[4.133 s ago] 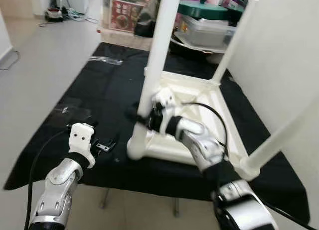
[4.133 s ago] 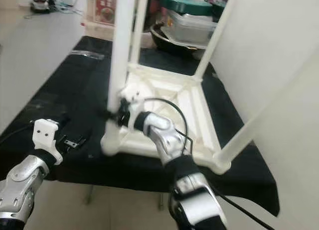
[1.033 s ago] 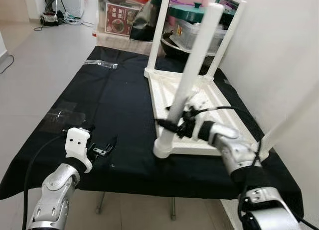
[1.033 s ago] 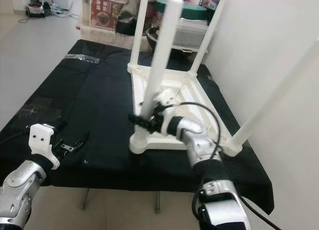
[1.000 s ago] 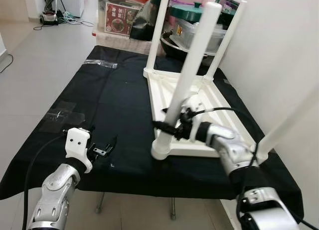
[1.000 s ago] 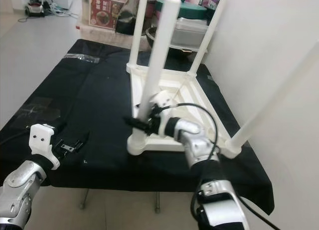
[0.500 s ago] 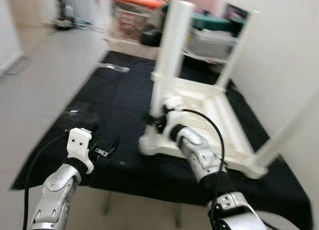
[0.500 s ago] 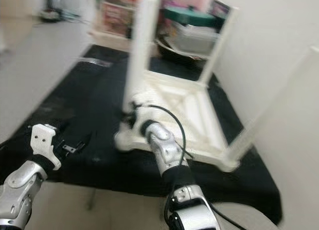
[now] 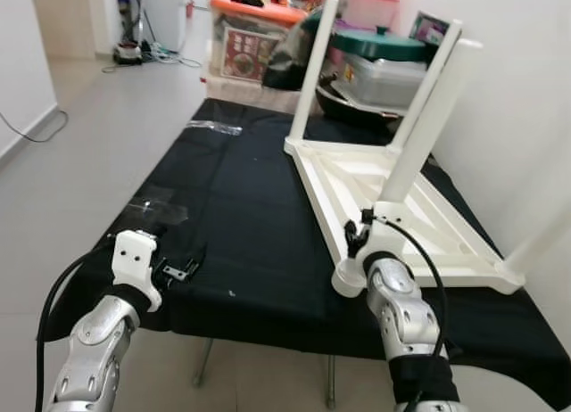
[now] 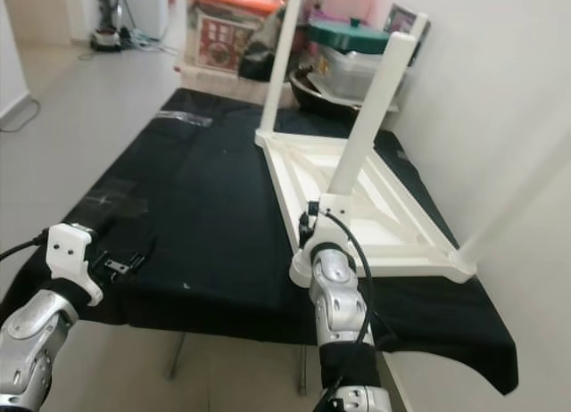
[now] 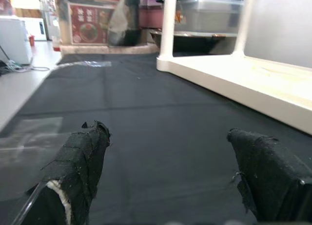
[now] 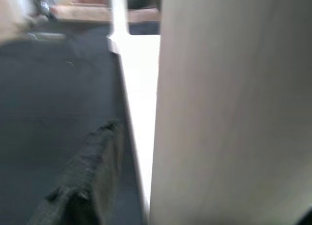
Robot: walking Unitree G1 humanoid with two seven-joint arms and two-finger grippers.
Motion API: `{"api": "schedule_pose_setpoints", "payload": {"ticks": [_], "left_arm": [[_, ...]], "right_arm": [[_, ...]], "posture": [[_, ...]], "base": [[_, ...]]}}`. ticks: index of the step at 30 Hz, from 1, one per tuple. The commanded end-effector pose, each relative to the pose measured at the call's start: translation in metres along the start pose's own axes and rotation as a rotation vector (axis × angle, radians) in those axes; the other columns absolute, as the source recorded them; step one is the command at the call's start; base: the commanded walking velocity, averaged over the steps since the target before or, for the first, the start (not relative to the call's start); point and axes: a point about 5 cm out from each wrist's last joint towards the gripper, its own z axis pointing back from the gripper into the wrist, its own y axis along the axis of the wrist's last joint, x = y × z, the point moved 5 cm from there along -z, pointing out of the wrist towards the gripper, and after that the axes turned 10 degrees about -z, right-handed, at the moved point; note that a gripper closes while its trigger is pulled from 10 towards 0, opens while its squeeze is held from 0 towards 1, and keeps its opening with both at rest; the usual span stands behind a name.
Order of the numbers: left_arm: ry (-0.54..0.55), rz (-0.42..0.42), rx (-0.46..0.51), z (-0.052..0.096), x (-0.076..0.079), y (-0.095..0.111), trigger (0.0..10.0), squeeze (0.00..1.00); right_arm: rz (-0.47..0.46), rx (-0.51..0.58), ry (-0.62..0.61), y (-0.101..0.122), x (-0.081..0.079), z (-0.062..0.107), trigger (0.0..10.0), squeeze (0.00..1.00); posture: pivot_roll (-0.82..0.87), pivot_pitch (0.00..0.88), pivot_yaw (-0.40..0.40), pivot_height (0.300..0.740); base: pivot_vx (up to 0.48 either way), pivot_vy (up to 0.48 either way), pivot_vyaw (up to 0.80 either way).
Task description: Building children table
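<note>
All four legs stood in the upturned children's table (image 9: 393, 198), my right pincer (image 9: 357, 238) gripped the near leg (image 9: 419, 127), and my left pincer (image 9: 183, 267) hung wide open over the bench (image 9: 241, 207).

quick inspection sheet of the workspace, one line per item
surface: black cloth covers the work table.
job's things: white children's table lies upside down, four legs up; near leg tilted.
clutter: clear tape on the cloth.
grippers: right gripper at the near leg's base, grip unclear; left gripper open, low over the near cloth edge.
cables: black cable loops along the right arm.
surroundings: storage boxes behind; white wall on the right.
</note>
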Motion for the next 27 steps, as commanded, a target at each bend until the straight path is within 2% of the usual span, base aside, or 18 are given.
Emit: {"api": "schedule_pose_setpoints", "payload": {"ticks": [1,2,6,7,8,10,11,13,16,18,19,20,22,23,24,25,26,27], "left_arm": [[-0.014,0.007,0.002,-0.001,0.006,0.000,10.0,0.00],[-0.013,0.008,0.002,-0.001,0.006,0.000,10.0,0.00],[-0.011,0.010,0.004,-0.001,0.006,0.000,10.0,0.00],[-0.011,0.012,0.005,-0.001,0.006,0.000,10.0,0.00],[-0.011,0.012,0.005,-0.001,0.006,0.000,10.0,0.00],[-0.015,0.013,0.006,-0.003,0.007,0.001,10.0,0.00],[-0.015,0.013,0.006,-0.003,0.007,0.001,10.0,0.00],[-0.018,0.017,0.010,-0.005,0.007,0.001,10.0,0.00],[-0.017,0.019,0.011,-0.006,0.008,0.001,10.0,0.00],[-0.017,0.019,0.011,-0.006,0.008,0.001,10.0,0.00],[-0.016,0.018,0.010,-0.006,0.008,0.001,10.0,0.00],[-0.015,0.016,0.009,-0.005,0.008,0.000,10.0,0.00],[-0.014,0.015,0.007,-0.005,0.008,0.000,10.0,0.00],[-0.013,0.014,0.006,-0.005,0.008,0.000,10.0,0.00],[-0.012,0.013,0.006,-0.005,0.008,0.000,10.0,0.00],[-0.010,0.014,0.007,-0.005,0.008,0.000,10.0,0.00],[-0.010,0.014,0.007,-0.005,0.008,0.000,10.0,0.00],[-0.008,0.015,0.008,-0.004,0.007,0.001,10.0,0.00]], "right_arm": [[-0.020,0.068,0.029,0.026,0.000,-0.006,10.0,1.00],[-0.011,0.094,0.109,0.043,-0.006,-0.010,10.0,0.00],[0.009,0.119,0.300,0.069,-0.020,-0.012,10.0,0.00],[0.045,0.130,0.443,0.078,-0.030,-0.006,10.0,0.00],[0.045,0.130,0.443,0.078,-0.030,-0.006,10.0,0.00],[0.151,0.080,0.716,0.071,-0.046,0.010,10.0,0.00],[0.151,0.080,0.716,0.071,-0.046,0.010,10.0,0.00],[0.259,-0.062,0.969,0.035,-0.065,0.029,10.0,0.00],[0.288,-0.162,1.136,0.002,-0.088,0.044,10.0,0.00],[0.288,-0.162,1.136,0.002,-0.088,0.044,10.0,0.00],[0.277,-0.194,1.192,-0.012,-0.102,0.048,10.0,0.00],[0.268,-0.215,1.220,-0.024,-0.117,0.050,8.7,0.00],[0.264,-0.228,1.234,-0.031,-0.126,0.051,8.7,0.00],[0.273,-0.233,1.209,-0.037,-0.130,0.047,4.6,0.00],[0.282,-0.234,1.189,-0.040,-0.131,0.044,4.6,0.00],[0.304,-0.226,1.113,-0.043,-0.129,0.035,2.0,0.00],[0.304,-0.226,1.113,-0.043,-0.129,0.035,2.0,0.00],[0.293,-0.210,0.929,-0.043,-0.117,0.015,0.0,0.00]], "posture": [[0.13,0.000,-0.195,0.740],[0.12,0.000,-0.198,0.740],[0.12,0.000,-0.194,0.740],[0.12,0.000,-0.194,0.740],[0.12,0.000,-0.194,0.740],[0.12,0.000,-0.195,0.740],[0.12,0.000,-0.195,0.740],[0.12,0.000,-0.198,0.740],[0.14,0.000,-0.204,0.740],[0.14,0.000,-0.204,0.740],[0.15,0.000,-0.213,0.740],[0.16,0.000,-0.222,0.740],[0.16,0.000,-0.222,0.740],[0.16,0.000,-0.222,0.740],[0.16,0.000,-0.222,0.740],[0.16,0.000,-0.223,0.740],[0.16,0.000,-0.223,0.740],[0.16,0.000,-0.219,0.740]], "base": [[0.000,0.000,0.00],[0.000,0.000,0.00],[0.000,0.000,0.00],[0.000,0.000,0.00],[0.000,0.000,0.00],[0.000,0.000,0.00],[0.000,0.000,0.00],[0.000,0.000,0.00],[0.000,0.000,0.00],[0.000,0.000,0.00],[0.000,0.000,0.00],[0.000,0.000,0.00],[0.000,0.000,0.00],[0.000,0.000,0.00],[0.000,0.000,0.00],[0.000,0.000,0.00],[0.000,0.000,0.00],[0.000,0.000,0.00]]}}
